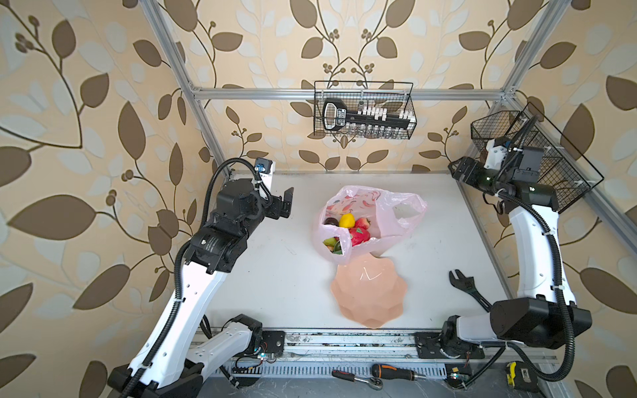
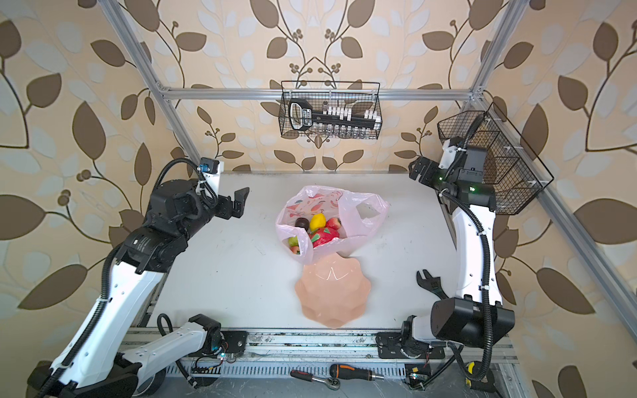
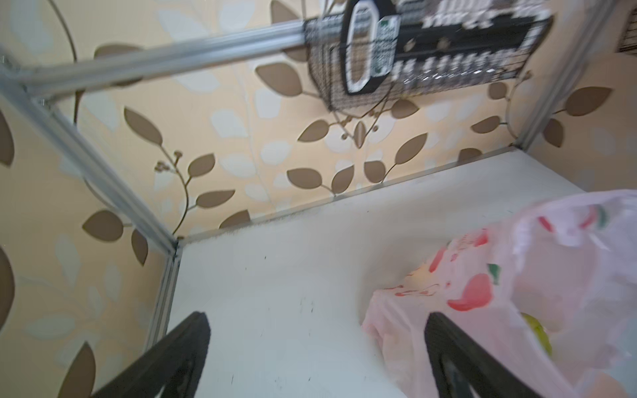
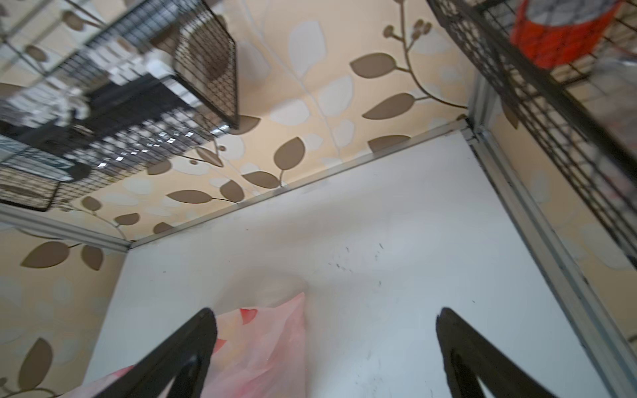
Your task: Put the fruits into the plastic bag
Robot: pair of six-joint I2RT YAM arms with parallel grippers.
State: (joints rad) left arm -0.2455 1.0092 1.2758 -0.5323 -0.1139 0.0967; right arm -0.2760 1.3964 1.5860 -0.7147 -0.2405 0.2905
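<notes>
Reference thing: the plastic bag, lying open-mouthed near the middle of the table.

1. On the bag's near side lies the peach scalloped plate, its far rim touching the bag.
2. Near and to the right of the bag, a black adjustable wrench lies flat.
3. Inside the bag sit the fruits: yellow lemon, dark plum, red dragon fruit, green pear.
4. Left of the bag, well apart, the left gripper hangs with jaws spread wide, holding nothing.
5. Far right of the bag, the right gripper is likewise spread and empty.
6. Beyond the bag, a wire basket hangs on the back rail.
</notes>
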